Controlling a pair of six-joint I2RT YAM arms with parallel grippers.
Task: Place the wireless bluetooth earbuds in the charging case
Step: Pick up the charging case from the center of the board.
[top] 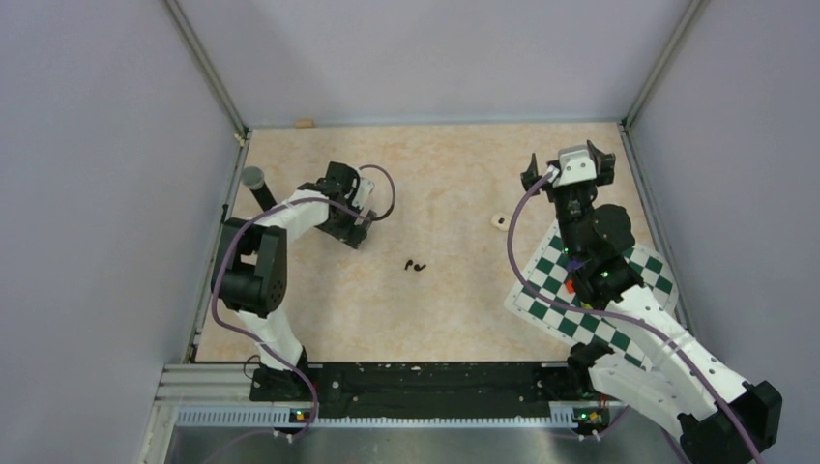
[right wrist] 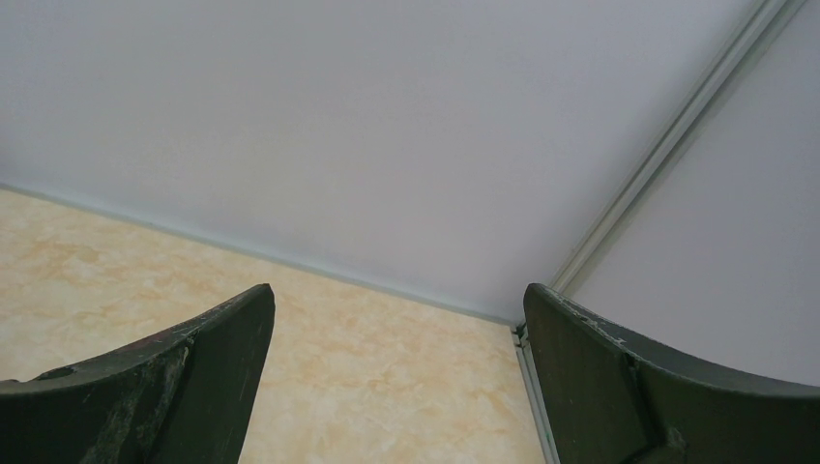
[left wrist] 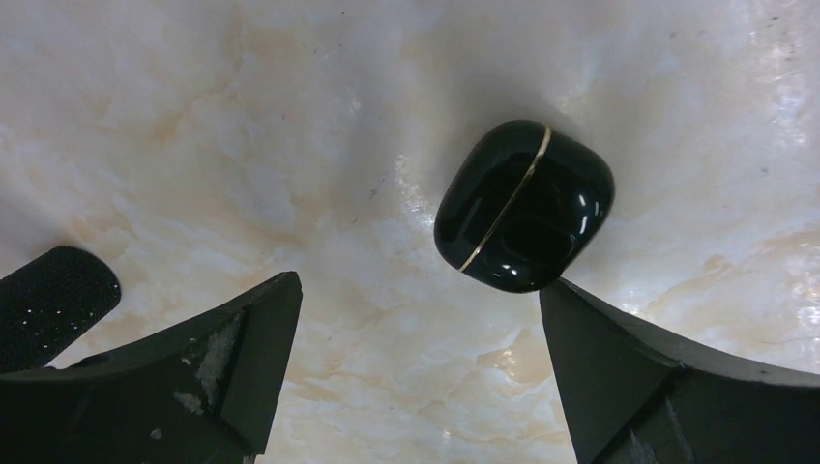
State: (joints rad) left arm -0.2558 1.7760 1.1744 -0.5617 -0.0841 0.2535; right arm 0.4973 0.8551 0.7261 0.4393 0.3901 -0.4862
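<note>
The charging case (left wrist: 522, 206) is lying shut near the left edge of the table (top: 454, 174), the left gripper (left wrist: 416, 309) hovering spread wide over it, likely lining up a grab, while the earbuds (top: 415, 264) are sitting mid-table and the right gripper (right wrist: 396, 319) is idling, equally spread.

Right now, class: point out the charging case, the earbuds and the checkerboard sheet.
charging case (left wrist: 522, 205), left wrist view, glossy middle.
earbuds (top: 415, 264), top external view, pair's middle.
checkerboard sheet (top: 547, 295), top external view, bare left part.

No text, brand, number or sign can be read in any view. The charging case (left wrist: 522, 208) bears only a thin gold line, and the checkered board (top: 546, 290) shows only plain squares.
</note>
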